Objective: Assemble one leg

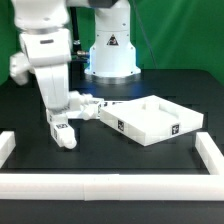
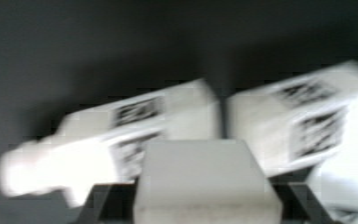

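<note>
Leg (image 1: 65, 135) sits low over the dark table (image 1: 130, 160), on the exterior view's left of the flat white panel (image 1: 150, 120), near it but apart. The gripper (image 1: 64, 142) pinches the leg between its jaws. Two blurred white tagged blocks (image 2: 131, 125) lie close to it.

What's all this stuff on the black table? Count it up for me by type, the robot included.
Robot arm: 1
Large white square panel: 1
Small white legs: 4, namely the held leg in the gripper and three loose legs on the table
White border rails: 3 sides in view
Total: 9
</note>
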`<state>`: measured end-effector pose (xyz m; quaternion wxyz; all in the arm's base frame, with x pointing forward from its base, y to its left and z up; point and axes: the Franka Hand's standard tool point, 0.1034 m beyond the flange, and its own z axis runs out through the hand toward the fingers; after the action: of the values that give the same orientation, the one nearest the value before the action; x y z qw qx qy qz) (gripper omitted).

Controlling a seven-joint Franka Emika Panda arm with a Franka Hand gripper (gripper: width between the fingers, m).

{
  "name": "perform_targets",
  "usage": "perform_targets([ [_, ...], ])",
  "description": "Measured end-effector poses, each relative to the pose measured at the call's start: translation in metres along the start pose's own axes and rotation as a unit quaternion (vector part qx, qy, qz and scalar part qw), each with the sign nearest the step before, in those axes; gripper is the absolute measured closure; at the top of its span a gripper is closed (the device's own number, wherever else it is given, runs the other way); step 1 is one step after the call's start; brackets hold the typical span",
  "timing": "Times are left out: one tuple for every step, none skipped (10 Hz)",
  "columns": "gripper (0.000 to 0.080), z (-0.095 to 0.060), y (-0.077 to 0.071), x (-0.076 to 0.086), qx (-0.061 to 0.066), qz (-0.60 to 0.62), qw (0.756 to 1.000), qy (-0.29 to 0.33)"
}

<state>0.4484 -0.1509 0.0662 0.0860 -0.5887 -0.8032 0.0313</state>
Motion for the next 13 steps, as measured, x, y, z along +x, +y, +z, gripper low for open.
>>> perform_targets([
  [0.0515, 0.001, -0.011, -0.007, 0.004, -0.010, 1.000, 0.006],
  [0.0515, 0.004, -0.021, -0.013, 0.003, 0.005, 1.000, 0.016],
  [0.0515, 0.005, -0.023, -0.016, 0.004, 0.011, 1.000, 0.015],
  [0.0515, 0.005, -0.023, -0.015, 0.004, 0.011, 1.000, 0.015],
  [0.0515, 0.005, -0.023, -0.015, 0.004, 0.011, 1.000, 0.016],
  [0.0515, 0.006, -0.024, -0.016, 0.005, 0.004, 1.000, 0.016],
  [0.0515, 0.008, -0.029, -0.020, 0.006, -0.035, 0.999, 0.019],
  [0.0515, 0.013, -0.039, -0.024, 0.010, -0.060, 0.998, 0.023],
  [0.0515, 0.020, -0.047, -0.029, 0.012, -0.084, 0.996, 0.030],
  [0.0515, 0.027, -0.054, -0.037, 0.013, -0.093, 0.995, 0.037],
  [0.0515, 0.032, -0.058, -0.047, 0.012, -0.090, 0.995, 0.041],
  [0.0515, 0.036, -0.060, -0.055, 0.012, -0.095, 0.994, 0.044],
  [0.0515, 0.040, -0.059, -0.063, 0.011, -0.101, 0.994, 0.047],
])
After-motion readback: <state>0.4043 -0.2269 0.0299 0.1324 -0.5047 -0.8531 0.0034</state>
